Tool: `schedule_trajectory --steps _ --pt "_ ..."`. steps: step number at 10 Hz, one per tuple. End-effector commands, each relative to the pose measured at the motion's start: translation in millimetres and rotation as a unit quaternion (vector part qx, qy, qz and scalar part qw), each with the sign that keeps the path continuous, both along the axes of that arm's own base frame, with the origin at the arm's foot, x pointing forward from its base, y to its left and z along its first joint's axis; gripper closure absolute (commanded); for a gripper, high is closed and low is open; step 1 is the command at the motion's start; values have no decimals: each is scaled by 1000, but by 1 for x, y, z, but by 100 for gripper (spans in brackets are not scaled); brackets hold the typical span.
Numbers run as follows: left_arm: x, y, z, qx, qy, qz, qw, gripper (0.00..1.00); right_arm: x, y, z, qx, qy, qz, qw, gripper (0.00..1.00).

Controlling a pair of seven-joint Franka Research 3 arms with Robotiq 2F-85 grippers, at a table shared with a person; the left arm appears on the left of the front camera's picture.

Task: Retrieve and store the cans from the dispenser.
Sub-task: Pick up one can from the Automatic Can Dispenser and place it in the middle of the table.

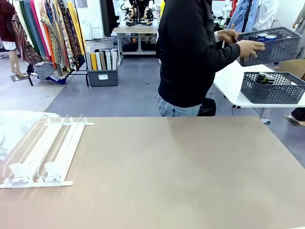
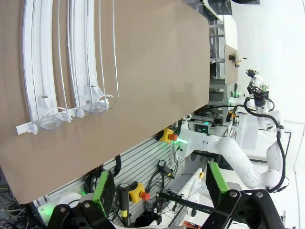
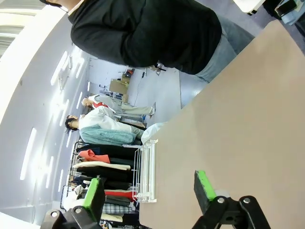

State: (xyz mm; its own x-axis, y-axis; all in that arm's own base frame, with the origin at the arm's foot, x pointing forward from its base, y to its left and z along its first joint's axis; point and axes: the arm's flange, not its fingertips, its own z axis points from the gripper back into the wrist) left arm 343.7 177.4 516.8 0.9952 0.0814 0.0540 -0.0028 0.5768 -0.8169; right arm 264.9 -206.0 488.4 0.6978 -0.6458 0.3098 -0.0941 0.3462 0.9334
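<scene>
bright, sharp; wrist views warped

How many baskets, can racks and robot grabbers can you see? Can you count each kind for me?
Grey baskets: 2, one the person is holding, one on the white side table
White dispenser racks: 1
Robot grippers: 2, left gripper and right gripper, both open
Total: 5

the brown table lies bare across its middle, right and near side, open to a reach from any direction. the white dispenser occupies the far-left corner, its lanes open from above. at the far edge a person stands, blocking that side's middle.
</scene>
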Motion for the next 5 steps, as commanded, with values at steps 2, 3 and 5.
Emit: schedule_trajectory --steps 2,3,5 --pt "-3 1 2 2 4 -4 1000 0 4 0 2 1 -20 -2 1000 0" --pt "-3 1 2 2 4 -4 1000 0 4 0 2 1 -20 -2 1000 0" --pt "-3 1 2 2 4 -4 1000 0 4 0 2 1 -20 -2 1000 0"
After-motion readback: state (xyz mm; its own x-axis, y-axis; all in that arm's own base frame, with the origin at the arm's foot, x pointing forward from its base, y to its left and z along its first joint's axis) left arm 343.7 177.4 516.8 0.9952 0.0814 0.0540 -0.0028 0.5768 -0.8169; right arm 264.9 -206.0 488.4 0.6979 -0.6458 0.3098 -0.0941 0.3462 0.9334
